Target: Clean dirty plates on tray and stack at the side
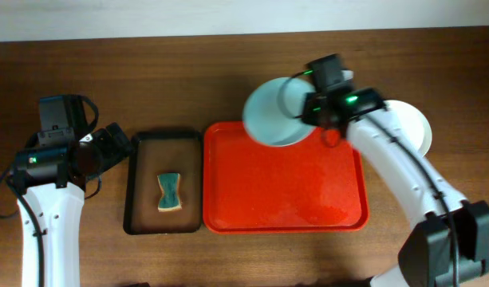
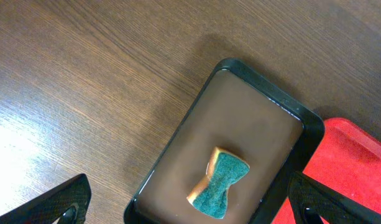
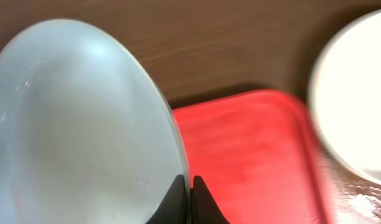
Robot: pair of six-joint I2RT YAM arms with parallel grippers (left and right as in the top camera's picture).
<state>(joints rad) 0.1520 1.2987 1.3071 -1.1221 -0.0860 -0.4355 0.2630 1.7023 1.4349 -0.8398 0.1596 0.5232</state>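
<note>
My right gripper (image 1: 312,108) is shut on the rim of a pale mint-white plate (image 1: 272,112) and holds it tilted above the far edge of the red tray (image 1: 284,191). In the right wrist view the plate (image 3: 78,124) fills the left and my fingertips (image 3: 189,186) pinch its edge, with the tray (image 3: 252,162) below. Another white plate (image 1: 412,123) lies on the table right of the tray; it also shows in the right wrist view (image 3: 352,93). My left gripper (image 1: 108,147) is open and empty above the table just left of the black tray.
A smaller black tray (image 1: 164,151) left of the red tray holds a green and yellow sponge (image 1: 170,194); both show in the left wrist view, the tray (image 2: 265,130) and the sponge (image 2: 221,183). Bare wooden table lies around.
</note>
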